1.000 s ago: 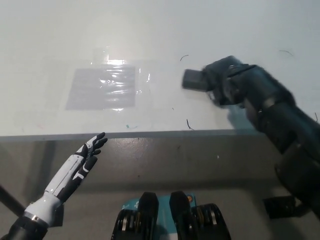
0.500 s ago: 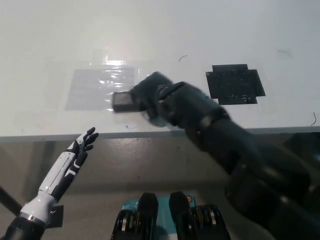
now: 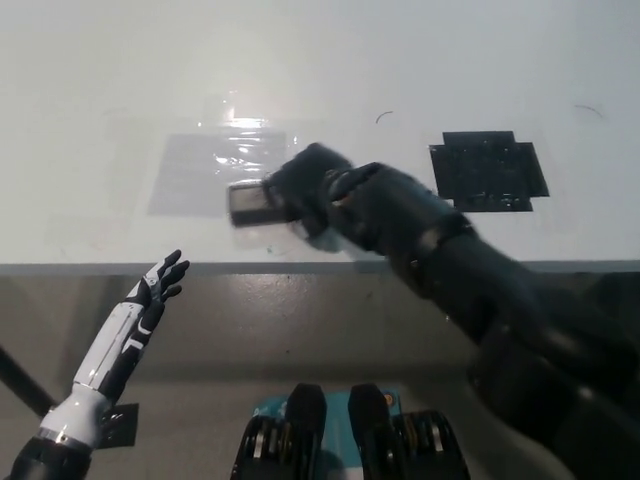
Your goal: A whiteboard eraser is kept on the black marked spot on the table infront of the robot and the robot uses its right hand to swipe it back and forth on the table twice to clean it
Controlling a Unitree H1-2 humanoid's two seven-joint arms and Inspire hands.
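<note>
My black right hand (image 3: 318, 190) is shut on the grey whiteboard eraser (image 3: 247, 203), pressing it on the white table (image 3: 400, 80) at the right edge of a clear taped plastic patch (image 3: 205, 170). The black marked spot (image 3: 488, 170) lies bare to the right, well apart from the eraser. My right arm reaches in diagonally from the lower right. My white left hand (image 3: 150, 300) is held higher than the table top, in front of its edge at lower left, fingers apart, holding nothing.
The table's front edge (image 3: 300, 266) runs across the middle of the view. Small dark pen marks (image 3: 384, 116) dot the surface near the black spot. Floor shows below the edge.
My right hand swept the eraser leftward from beside the black spot to the plastic patch, uncovering the spot; since half a second ago it has barely moved. The camera shifted slightly.
</note>
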